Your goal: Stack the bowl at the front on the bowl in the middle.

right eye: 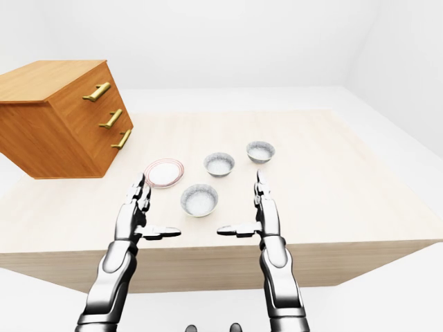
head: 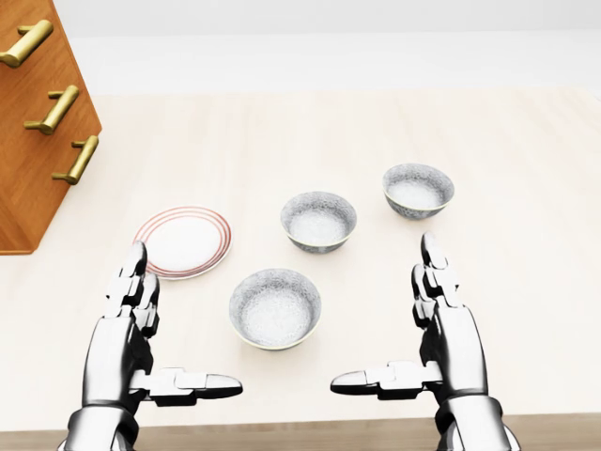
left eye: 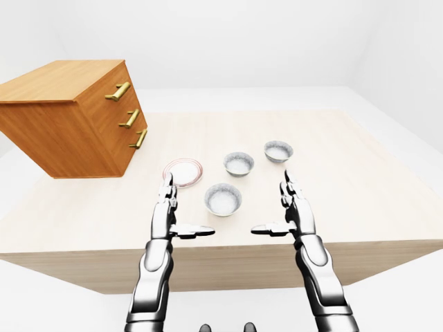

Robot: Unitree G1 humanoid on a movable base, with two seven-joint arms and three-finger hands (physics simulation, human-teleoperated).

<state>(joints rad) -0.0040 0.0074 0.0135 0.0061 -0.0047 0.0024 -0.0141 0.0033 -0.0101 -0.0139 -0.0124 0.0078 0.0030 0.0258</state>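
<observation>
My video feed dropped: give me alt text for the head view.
Three bowls on a pale table: front bowl between the open left robot hand and right robot hand, middle bowl, far bowl. Plate and wooden drawers at left.

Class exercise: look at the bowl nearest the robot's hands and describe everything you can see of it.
The nearest bowl is small and round, with a speckled grey outside, a pale whitish inside and a thin light rim; it looks ceramic. It stands upright and empty on the light wooden table, lowest of three like bowls in the head view. Nothing touches it: the left hand and right hand are open on either side, apart from it.
</observation>
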